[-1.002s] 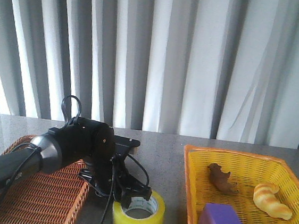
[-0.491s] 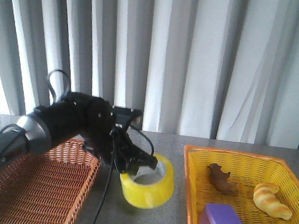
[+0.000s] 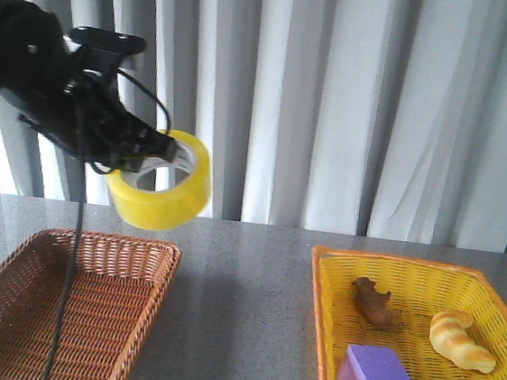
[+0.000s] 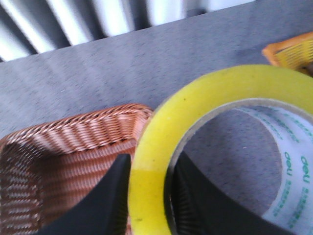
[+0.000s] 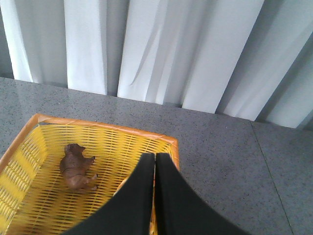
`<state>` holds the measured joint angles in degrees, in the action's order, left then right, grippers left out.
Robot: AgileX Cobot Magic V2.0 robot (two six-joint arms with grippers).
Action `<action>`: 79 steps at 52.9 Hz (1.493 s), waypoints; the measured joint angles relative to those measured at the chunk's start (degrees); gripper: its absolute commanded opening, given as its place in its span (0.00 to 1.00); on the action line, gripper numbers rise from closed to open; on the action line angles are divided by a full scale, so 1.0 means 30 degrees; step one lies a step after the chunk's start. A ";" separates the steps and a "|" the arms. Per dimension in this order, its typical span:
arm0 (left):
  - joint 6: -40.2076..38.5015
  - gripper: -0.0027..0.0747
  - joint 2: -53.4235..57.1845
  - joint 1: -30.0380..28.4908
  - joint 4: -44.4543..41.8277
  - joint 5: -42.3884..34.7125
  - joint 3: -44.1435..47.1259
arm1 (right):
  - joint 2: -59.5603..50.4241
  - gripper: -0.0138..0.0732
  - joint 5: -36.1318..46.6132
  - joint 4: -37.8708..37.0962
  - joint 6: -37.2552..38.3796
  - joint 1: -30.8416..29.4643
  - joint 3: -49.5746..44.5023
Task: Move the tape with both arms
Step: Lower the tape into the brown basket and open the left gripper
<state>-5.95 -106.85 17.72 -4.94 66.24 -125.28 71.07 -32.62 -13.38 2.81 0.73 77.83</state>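
Curtain [image 3: 336,99] in pale vertical folds closes off the back, and under it runs the grey speckled table [image 3: 244,280]. On the left of the table lies a brown wicker basket [image 3: 59,315], tightly woven; on the right a yellow plastic basket [image 3: 328,343] of open mesh holds a small brown animal figure [image 3: 376,303], a pale yellow croissant toy [image 3: 462,339] and a purple block [image 3: 376,373]. The left arm [image 3: 31,67], black with trailing cables, is raised high above the wicker basket. Its left gripper [image 4: 149,196] pinches the wall of the tape [image 3: 162,180], one finger outside, one inside the printed white core, the glossy yellow roll tilted in the air. The right gripper [image 5: 154,196] hangs over the yellow basket's rim, fingers pressed together, holding nothing.
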 measured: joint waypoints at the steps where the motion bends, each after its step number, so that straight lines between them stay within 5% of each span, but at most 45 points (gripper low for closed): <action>1: -0.0171 0.03 0.0120 -0.0360 -0.0021 0.0021 0.0197 | 0.0000 0.15 0.0000 0.0000 0.0000 0.0000 0.0000; 17: -0.0889 0.03 0.2644 -0.4247 -0.0088 -0.2518 0.5914 | 0.0000 0.15 0.0000 -0.0015 0.0000 0.0000 0.0000; 29: -0.0113 0.03 0.1244 -0.4399 0.0703 -0.3974 0.9265 | 0.0000 0.15 0.0000 -0.0021 0.0000 0.0000 0.0000; 47: -0.0074 0.05 -0.1931 -0.4399 0.0704 -0.3412 0.9829 | 0.0000 0.15 0.0000 -0.0036 0.0000 0.0000 0.0000; 57: -0.0011 0.24 -0.2150 -0.4399 0.0690 -0.3557 0.9829 | 0.0000 0.15 0.0000 -0.0036 0.0000 0.0000 0.0000; 71: 0.0220 0.77 -0.2092 -0.4399 0.0752 -0.3590 0.9829 | 0.0000 0.15 0.0000 -0.0036 0.0000 0.0000 0.0000; 79: 0.0220 0.85 -0.2092 -0.4399 0.0764 -0.3168 0.9798 | 0.0000 0.15 0.0000 -0.0036 0.0000 0.0000 0.0000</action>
<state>-5.30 -113.13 4.52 -2.65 56.74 -95.88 71.07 -32.62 -13.49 2.81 0.73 77.83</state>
